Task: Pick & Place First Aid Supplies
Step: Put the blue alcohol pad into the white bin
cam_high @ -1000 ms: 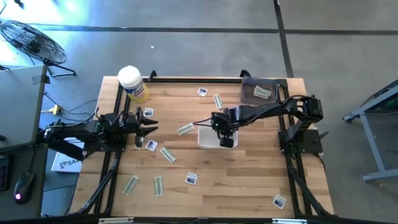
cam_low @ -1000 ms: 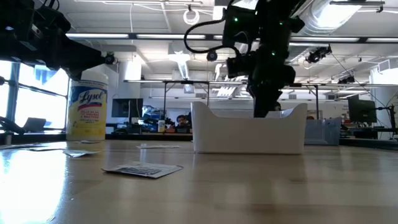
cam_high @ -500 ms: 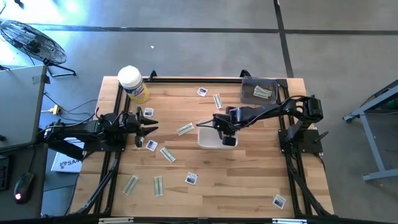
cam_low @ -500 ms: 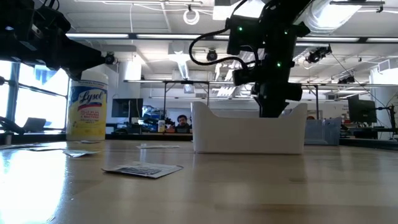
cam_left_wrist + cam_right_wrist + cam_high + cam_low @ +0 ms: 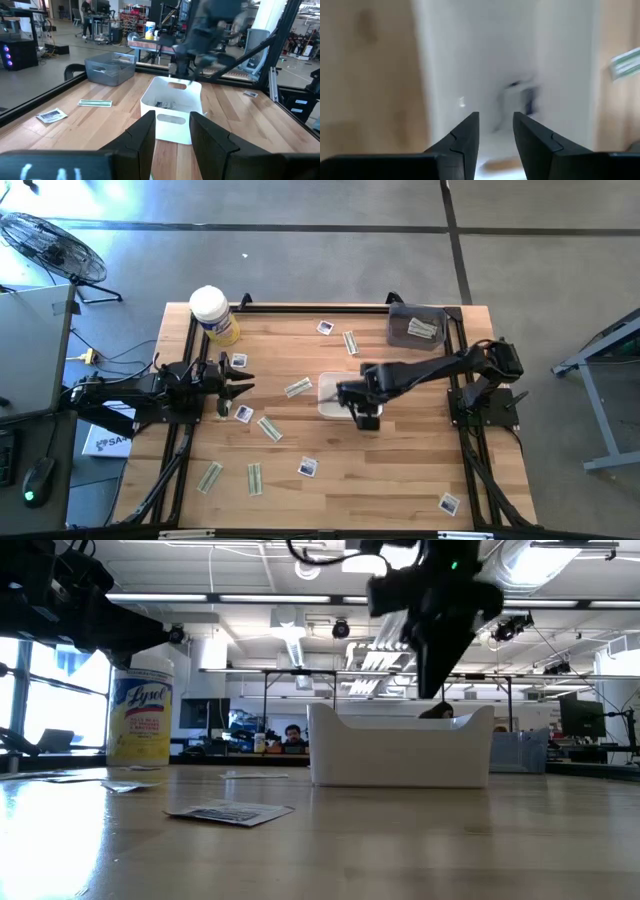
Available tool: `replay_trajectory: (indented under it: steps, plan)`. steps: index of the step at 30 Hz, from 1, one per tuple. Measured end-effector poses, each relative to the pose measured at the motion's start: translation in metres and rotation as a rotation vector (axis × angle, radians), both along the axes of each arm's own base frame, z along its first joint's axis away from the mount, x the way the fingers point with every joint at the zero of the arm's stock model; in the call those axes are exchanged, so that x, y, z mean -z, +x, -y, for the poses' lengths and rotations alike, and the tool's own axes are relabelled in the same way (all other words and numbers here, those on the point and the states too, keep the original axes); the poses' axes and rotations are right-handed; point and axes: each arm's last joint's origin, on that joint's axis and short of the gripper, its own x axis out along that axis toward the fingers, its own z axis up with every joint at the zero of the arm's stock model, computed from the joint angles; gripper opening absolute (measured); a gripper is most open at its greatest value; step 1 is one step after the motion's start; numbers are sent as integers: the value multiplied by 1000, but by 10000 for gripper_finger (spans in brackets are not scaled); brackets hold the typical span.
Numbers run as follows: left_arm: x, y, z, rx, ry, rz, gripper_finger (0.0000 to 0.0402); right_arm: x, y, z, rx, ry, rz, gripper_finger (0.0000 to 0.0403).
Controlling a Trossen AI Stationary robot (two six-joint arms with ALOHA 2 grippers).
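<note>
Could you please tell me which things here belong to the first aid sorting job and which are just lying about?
Job:
- square white packets on the table
- narrow pale strips on the table
- white tray, packets inside
- right claw over the tray, open
- left claw waiting at the left edge

Lying about:
- yellow canister
- grey bin
- floor fan

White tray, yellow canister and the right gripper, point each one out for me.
white tray (image 5: 400,755): low view, on its front wall.
yellow canister (image 5: 224,329): high view, on its yellow body below the white lid.
right gripper (image 5: 495,137): right wrist view, midway between its fingertips, above the tray.
</note>
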Motion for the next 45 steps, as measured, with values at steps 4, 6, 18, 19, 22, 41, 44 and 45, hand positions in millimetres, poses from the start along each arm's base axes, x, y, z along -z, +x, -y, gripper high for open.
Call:
replay_trajectory:
  steps: [4,6,18,19,22,41,44,45]
  plan:
    - [0,0,0,0,0,0,119,-12,-9,-35,62,146,-60,114]
    - [0,0,0,0,0,0,119,-12,-16,-53,109,212,-104,114]
    - [0,0,0,0,0,0,119,-7,-72,-160,422,286,-244,114]
    - [0,0,0,0,0,0,119,-3,-77,-167,448,295,-273,114]
    - [0,0,0,0,0,0,119,12,-96,-185,535,326,-393,114]
    - [0,0,0,0,0,0,119,94,-153,-220,853,500,-511,87]
    - [0,0,0,0,0,0,119,99,-157,-220,846,504,-513,77]
    - [0,0,0,0,0,0,119,100,-158,-220,844,503,-512,75]
